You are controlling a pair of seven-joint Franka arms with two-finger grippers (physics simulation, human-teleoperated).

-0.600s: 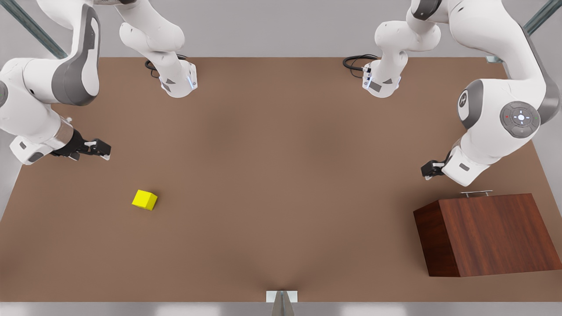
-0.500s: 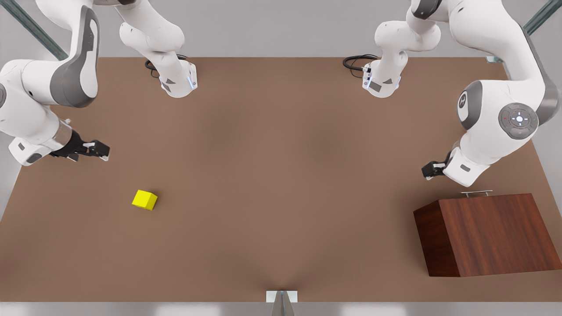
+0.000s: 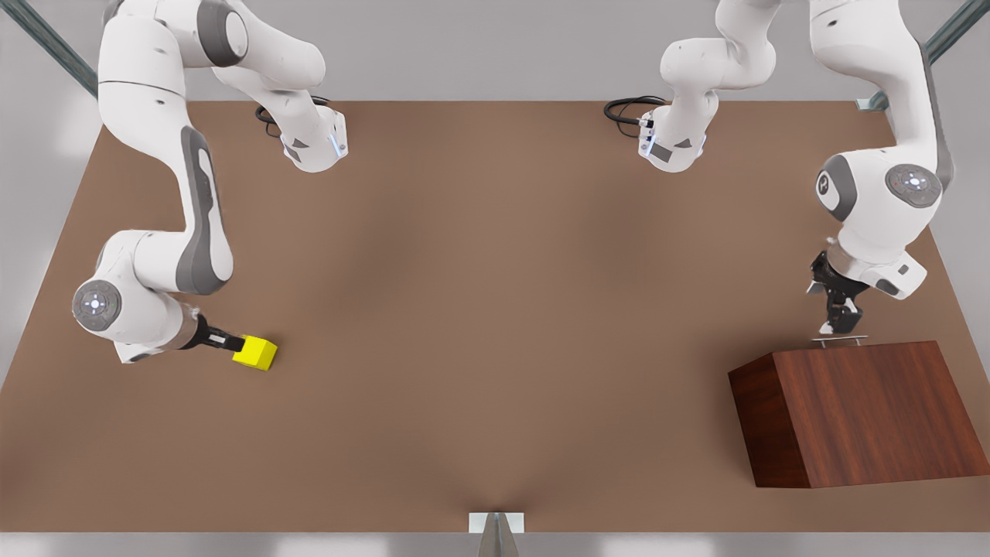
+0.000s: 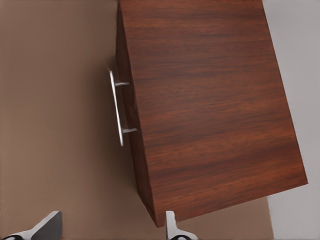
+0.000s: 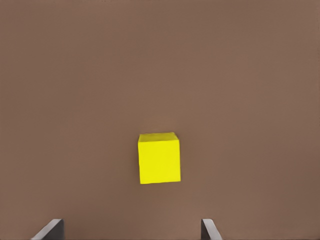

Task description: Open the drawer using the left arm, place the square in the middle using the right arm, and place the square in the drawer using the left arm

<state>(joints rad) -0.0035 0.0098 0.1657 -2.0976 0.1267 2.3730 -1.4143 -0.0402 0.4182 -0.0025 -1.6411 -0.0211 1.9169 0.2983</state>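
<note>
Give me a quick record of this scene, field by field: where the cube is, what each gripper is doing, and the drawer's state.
cube: yellow cube on the table, at the front view's left
right gripper: open, at the cube, not gripping it
left gripper: open, just above the drawer handle
drawer: shut, flush in the wooden cabinet
cabinet place: front view's right

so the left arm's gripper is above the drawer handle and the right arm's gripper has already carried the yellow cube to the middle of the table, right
Not quite. The yellow cube has not been carried anywhere: in the front view it sits on the table near that view's left edge, far from the middle, with the right gripper just reaching it, fingers open in the right wrist view. The left gripper is indeed above the drawer handle.
</note>
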